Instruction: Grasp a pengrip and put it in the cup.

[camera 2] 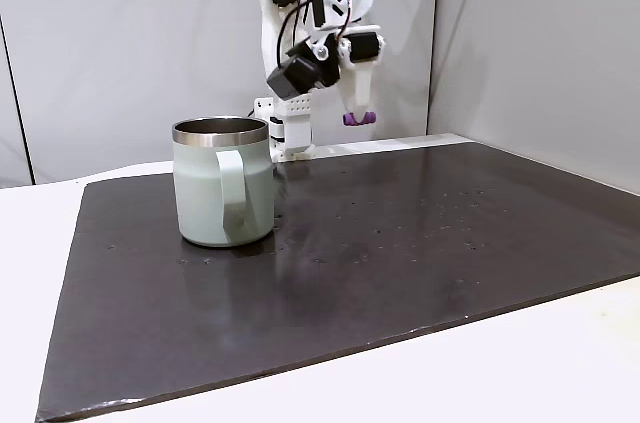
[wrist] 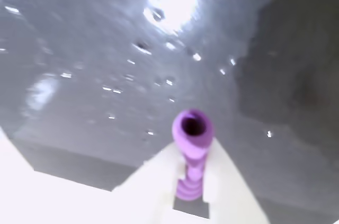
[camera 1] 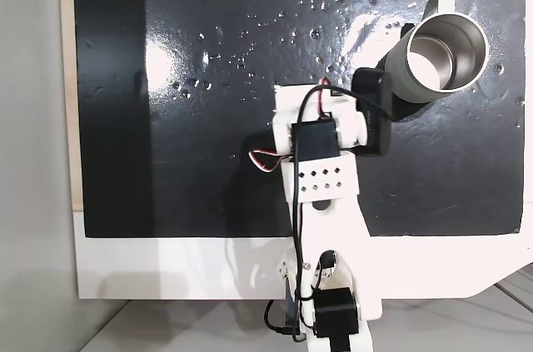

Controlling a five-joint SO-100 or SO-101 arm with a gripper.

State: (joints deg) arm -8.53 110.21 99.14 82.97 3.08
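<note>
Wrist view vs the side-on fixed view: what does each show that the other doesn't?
Wrist view: the pengrip's hollow open end and ribbed body, seated between the white jaws of the gripper, over the glossy dark mat.

Side fixed view: the cup with its handle toward the camera, the arm raised behind it, and the pengrip held well above the mat, off to the cup's right, not over it.

Both: purple pengrip clamped in the gripper, dark mat beneath.

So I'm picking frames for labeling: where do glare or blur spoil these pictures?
In the wrist view, motion blur softens the mat, a glare patch burns out the top, and the white pincer is overexposed, though the purple pengrip reads clearly. In a fixed view from above, bright reflections wash parts of the mat. The side fixed view is evenly lit; the cup is sharp.
</note>
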